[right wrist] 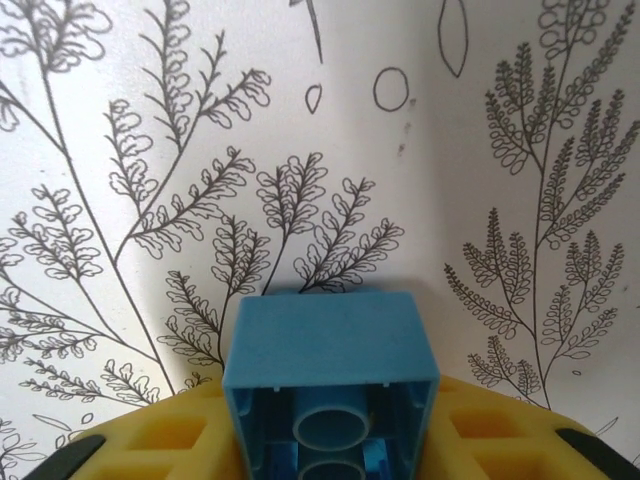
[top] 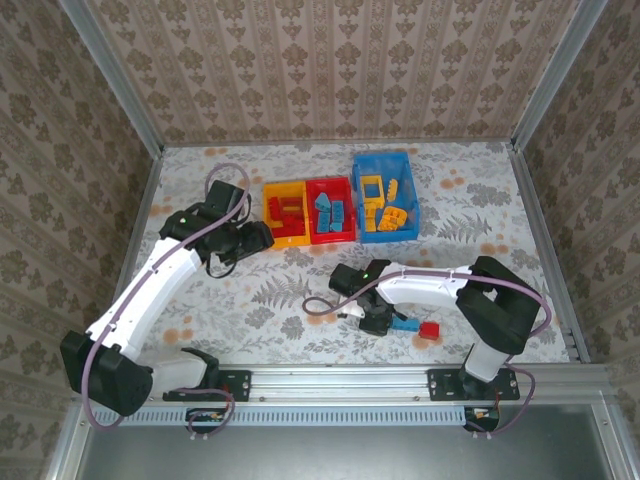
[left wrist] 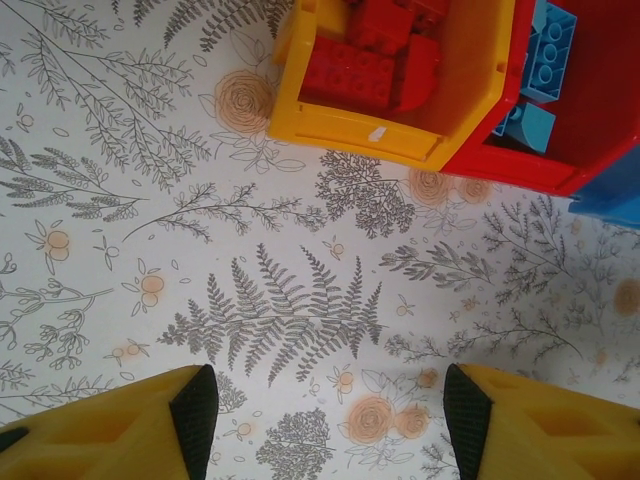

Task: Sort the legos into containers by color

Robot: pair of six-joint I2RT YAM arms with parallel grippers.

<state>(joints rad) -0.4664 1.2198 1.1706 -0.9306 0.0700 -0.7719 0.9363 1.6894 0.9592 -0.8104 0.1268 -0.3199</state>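
Two bricks lie near the tabletop's front edge — a red brick and a blue brick sitting between the right claw fingers, being gripped. Next: lift it and carry it to a bin. Left claw hangs open beside the yellow bin.

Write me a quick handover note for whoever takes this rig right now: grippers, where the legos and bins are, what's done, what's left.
Left gripper: jaws open and empty, above the cloth just short of the yellow bin.
Right gripper: jaws closing on a blue lego, low near the front of the table.
Bins: the yellow bin holds red legos, the red bin holds blue ones, the blue bin holds yellow ones.
Done: most bricks are binned, though not in bins of their own color.
Left: grip and place the blue lego, then the red lego lying on the cloth beside the right gripper.
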